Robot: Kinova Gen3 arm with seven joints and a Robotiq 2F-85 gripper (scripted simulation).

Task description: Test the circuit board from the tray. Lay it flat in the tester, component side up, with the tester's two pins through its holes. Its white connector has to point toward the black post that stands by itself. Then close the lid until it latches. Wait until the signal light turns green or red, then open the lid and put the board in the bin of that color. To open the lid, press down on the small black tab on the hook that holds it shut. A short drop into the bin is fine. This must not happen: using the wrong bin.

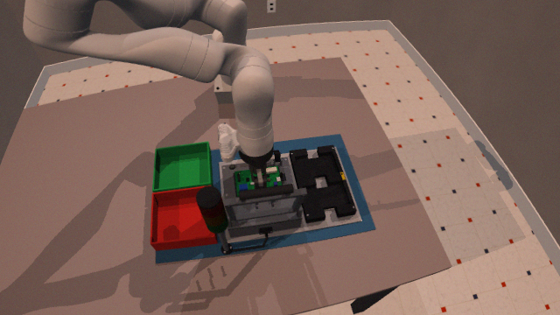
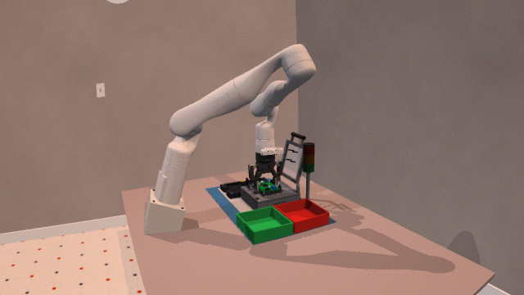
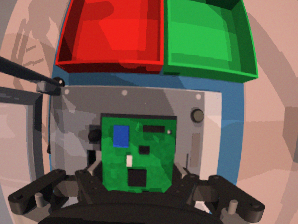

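Note:
The green circuit board (image 1: pixel 246 177) (image 2: pixel 268 188) (image 3: pixel 155 172) is level, component side up, at the pocket of the grey tester (image 1: pixel 228 184) (image 2: pixel 262 201) (image 3: pixel 150 102). I cannot tell whether it is fully seated; the pins are hidden. Its white connector (image 1: pixel 271 170) points toward the lone black post (image 1: pixel 276 155). My gripper (image 1: pixel 260 184) (image 2: pixel 268 188) (image 3: pixel 137 171) points down, its fingers against two opposite board edges; it looks shut on the board. The lid (image 1: pixel 262 212) (image 2: pixel 292 161) (image 3: pixel 17 135) stands open. The signal light (image 1: pixel 212 210) (image 2: pixel 309 157) shows no bright lamp.
The green bin (image 1: pixel 183 167) (image 2: pixel 264 225) (image 3: pixel 202 37) and red bin (image 1: pixel 184 216) (image 2: pixel 303 215) (image 3: pixel 112 37) stand side by side beside the tester. The black board tray (image 1: pixel 324 202) (image 2: pixel 234 189) is on its other side. The raised lid and light pole (image 2: pixel 308 184) stand close to the gripper.

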